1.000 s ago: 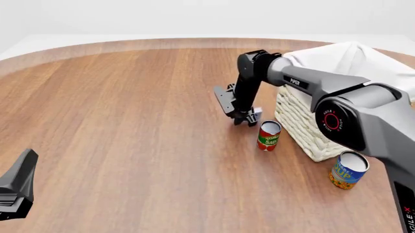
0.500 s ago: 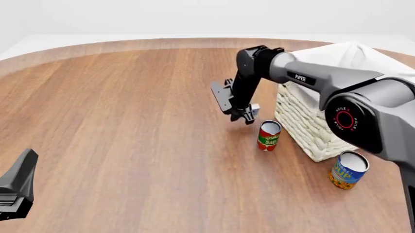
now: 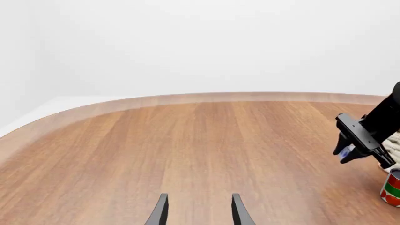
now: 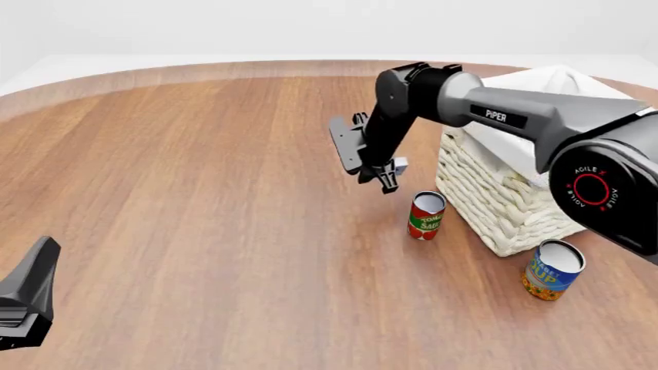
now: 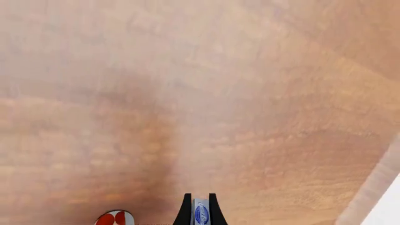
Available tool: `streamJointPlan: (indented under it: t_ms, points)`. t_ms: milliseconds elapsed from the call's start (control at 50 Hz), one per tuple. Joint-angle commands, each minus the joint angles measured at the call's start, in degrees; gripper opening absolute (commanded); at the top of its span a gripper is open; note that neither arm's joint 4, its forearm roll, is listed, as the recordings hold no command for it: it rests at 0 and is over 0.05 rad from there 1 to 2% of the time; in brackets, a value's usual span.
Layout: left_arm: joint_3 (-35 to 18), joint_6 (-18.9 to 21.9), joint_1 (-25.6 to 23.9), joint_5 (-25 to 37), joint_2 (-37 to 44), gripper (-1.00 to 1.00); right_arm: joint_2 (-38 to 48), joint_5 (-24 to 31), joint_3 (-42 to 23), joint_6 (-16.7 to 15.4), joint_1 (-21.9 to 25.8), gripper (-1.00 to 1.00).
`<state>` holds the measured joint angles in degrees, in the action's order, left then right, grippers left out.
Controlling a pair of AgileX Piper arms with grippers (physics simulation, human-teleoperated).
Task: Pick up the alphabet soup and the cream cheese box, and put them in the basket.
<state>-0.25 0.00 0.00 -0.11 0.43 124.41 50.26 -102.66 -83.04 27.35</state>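
Note:
My right gripper (image 4: 387,182) hangs above the table, left of the basket (image 4: 491,202), and is shut on the small blue and white cream cheese box (image 4: 399,163). In the right wrist view the box (image 5: 201,213) sits pinched between the two fingers, with bare wood far below. The alphabet soup (image 4: 553,270), a blue and yellow can, stands upright by the basket's near corner. The basket is woven, with a white cloth liner (image 4: 555,89). My left gripper (image 3: 198,197) is open and holds nothing, low at the near left of the table (image 4: 26,304).
A slimmer red and green can (image 4: 427,216) stands upright just below the right gripper and close to the basket's left wall; its top (image 5: 115,218) shows in the right wrist view. The left wrist view catches the right gripper (image 3: 355,149) and that can (image 3: 392,188).
The right gripper has risen with the cream cheese box and shifted slightly left, away from the red and green can. The left arm has not moved.

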Motion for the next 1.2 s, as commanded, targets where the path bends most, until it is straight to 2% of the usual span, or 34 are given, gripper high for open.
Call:
streamJointPlan:
  t_ms: [20,100,140,460,540,580,700,740,800,840,880,920,960,980,1020,1040,1160,1200]
  points:
    - [0.0,0.0,0.0,0.0,0.0,1.00,-3.6,-2.9,2.6,3.6,1.1,-1.00]
    - [0.0,0.0,0.0,0.0,0.0,1.00,-5.0,-4.2,4.5,4.1,1.5,-1.00]
    - [0.0,0.0,0.0,0.0,0.0,1.00,-5.9,-5.0,5.2,5.7,2.3,-1.00]
    - [0.0,0.0,0.0,0.0,0.0,1.00,-10.6,-11.7,11.1,11.4,3.5,-1.00]
    - [0.0,0.0,0.0,0.0,0.0,1.00,-10.8,-12.9,12.3,11.1,3.1,-1.00]
    - [0.0,0.0,0.0,0.0,0.0,1.00,-11.5,-13.2,12.8,12.2,3.4,-1.00]
    - [0.0,0.0,0.0,0.0,0.0,1.00,-13.7,-15.3,15.6,16.5,6.5,-1.00]
    - [0.0,0.0,0.0,0.0,0.0,1.00,-14.2,-16.3,16.7,18.6,7.8,-1.00]
    - [0.0,0.0,0.0,0.0,0.0,1.00,-16.8,-18.3,19.8,23.7,11.2,-1.00]
    - [0.0,0.0,0.0,0.0,0.0,1.00,-16.6,-18.8,19.8,24.7,11.1,-1.00]
    - [0.0,0.0,0.0,0.0,0.0,1.00,-18.6,-20.0,21.3,27.3,12.8,-1.00]
    - [0.0,0.0,0.0,0.0,0.0,1.00,-18.9,-20.8,22.2,27.4,12.8,-1.00]
    - [0.0,0.0,0.0,0.0,0.0,1.00,-18.9,-21.4,22.4,28.5,12.9,-1.00]
    - [0.0,0.0,0.0,0.0,0.0,1.00,-19.2,-21.8,22.1,30.4,13.3,-1.00]
    - [0.0,0.0,0.0,0.0,0.0,1.00,-18.9,-22.4,22.4,30.5,13.0,-1.00]
    - [0.0,0.0,0.0,0.0,0.0,1.00,-19.9,-22.8,23.1,31.8,13.9,-1.00]
    - [0.0,0.0,0.0,0.0,0.0,1.00,-18.7,-23.4,22.4,33.6,12.7,-1.00]
    - [0.0,0.0,0.0,0.0,0.0,1.00,-20.0,-24.1,23.3,36.1,13.8,-1.00]
